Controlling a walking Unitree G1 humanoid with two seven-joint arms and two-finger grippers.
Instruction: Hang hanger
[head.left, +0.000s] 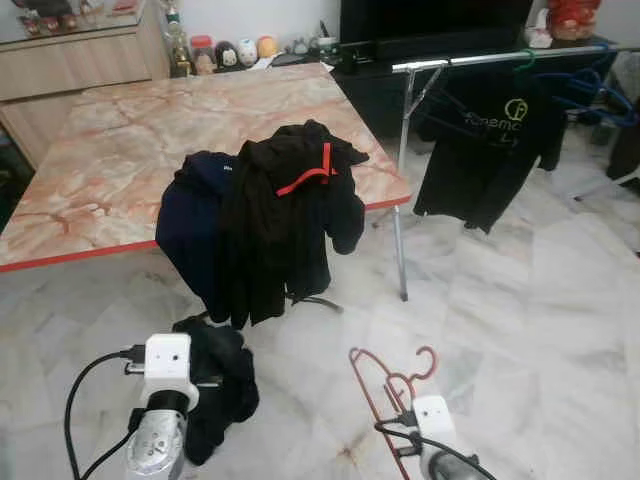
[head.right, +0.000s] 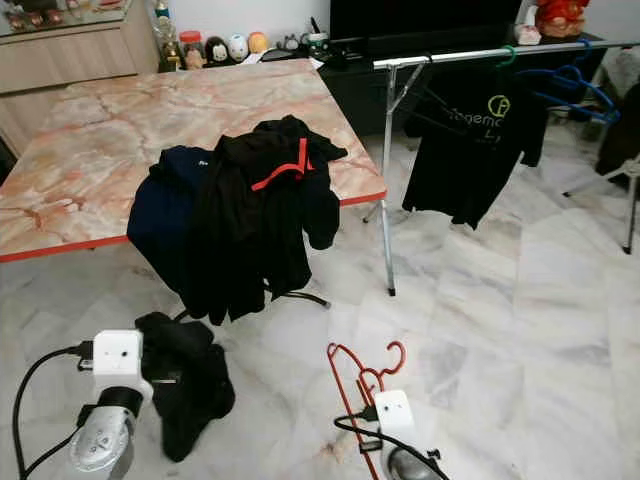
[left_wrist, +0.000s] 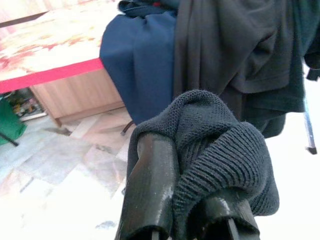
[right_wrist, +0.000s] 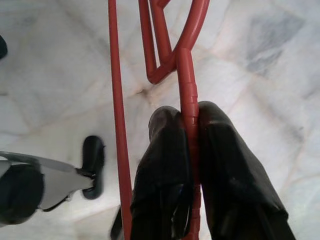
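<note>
My right gripper (right_wrist: 189, 120) is shut on a red plastic hanger (head.left: 385, 385), which I hold low over the marble floor with its hook (head.left: 428, 360) pointing away from me. My left gripper (left_wrist: 187, 165) is shut on a dark knitted garment (head.left: 215, 385) that droops from its fingers (left_wrist: 150, 175). Ahead, a silver clothes rail (head.left: 480, 58) carries a black T-shirt (head.left: 490, 140) on a green hanger and some blue hangers (head.right: 570, 85).
A marble-topped table (head.left: 130, 150) with a red edge stands ahead on the left. A pile of dark clothes (head.left: 270, 215) with a red strap hangs over its near edge. A dark TV cabinet (head.left: 430, 25) lies behind the rail. Open marble floor (head.left: 520, 340) stretches to the right.
</note>
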